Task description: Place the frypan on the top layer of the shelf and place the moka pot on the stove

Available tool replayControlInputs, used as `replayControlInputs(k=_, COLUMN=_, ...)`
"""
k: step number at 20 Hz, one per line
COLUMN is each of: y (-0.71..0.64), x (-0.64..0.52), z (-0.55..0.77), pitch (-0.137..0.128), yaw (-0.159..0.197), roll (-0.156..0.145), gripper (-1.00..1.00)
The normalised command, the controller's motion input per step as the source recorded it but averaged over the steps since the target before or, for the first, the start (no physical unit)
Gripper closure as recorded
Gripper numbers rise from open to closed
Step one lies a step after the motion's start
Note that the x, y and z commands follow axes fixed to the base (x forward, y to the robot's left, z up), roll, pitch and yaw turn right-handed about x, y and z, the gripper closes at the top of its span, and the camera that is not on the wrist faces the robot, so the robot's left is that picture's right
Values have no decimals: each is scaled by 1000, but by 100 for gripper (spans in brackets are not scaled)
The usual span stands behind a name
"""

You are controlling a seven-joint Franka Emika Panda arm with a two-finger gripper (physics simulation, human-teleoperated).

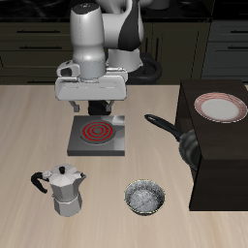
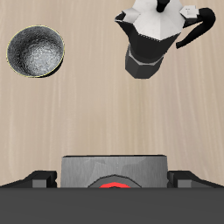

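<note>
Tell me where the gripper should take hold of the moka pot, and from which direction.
Probably from straight above: the moka pot stands upright with open table around it. Close the gripper across the narrow waist between the faceted upper and lower bodies, or on the lid knob, keeping its fingers off the black side handle.

bowl [image 1: 144, 198] – small, shiny metal, upright on the surface [image 1: 29, 126] near its front edge. plate [image 1: 221, 108] – white, reddish rim, farther back, well apart.

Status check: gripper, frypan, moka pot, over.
Gripper above stove, holding nothing, jaw state unclear. Frypan leaning against shelf, not on top. Moka pot on table, off stove. Bowl beside it.
</note>
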Motion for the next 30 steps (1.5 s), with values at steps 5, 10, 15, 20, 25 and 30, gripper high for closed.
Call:
replayControlInputs(k=5, y=-153, x=241, z=140, pitch=6, yaw=-14, roll=-9, gripper=-100)
replayControlInputs(k=10, y=-149, x=325, z=97, pitch=-11, yaw=-15, roll=-16, gripper=-100)
replayControlInputs(k=15, y=-225, x=315, z=18, pitch=-8, yaw=-20, roll=-43, gripper=-100)
replayControlInputs(k=20, y=-159, x=285, z=-101, pitch=17, yaw=0, roll=-39, gripper=-100)
replayControlInputs(k=25, y=-25, x=133, z=39, pitch=-9, yaw=1, roll=-13, gripper=-100)
replayControlInputs(k=30, y=-97, x=162, z=88, pitch=-5, yaw=-11, roll=-1, gripper=-100)
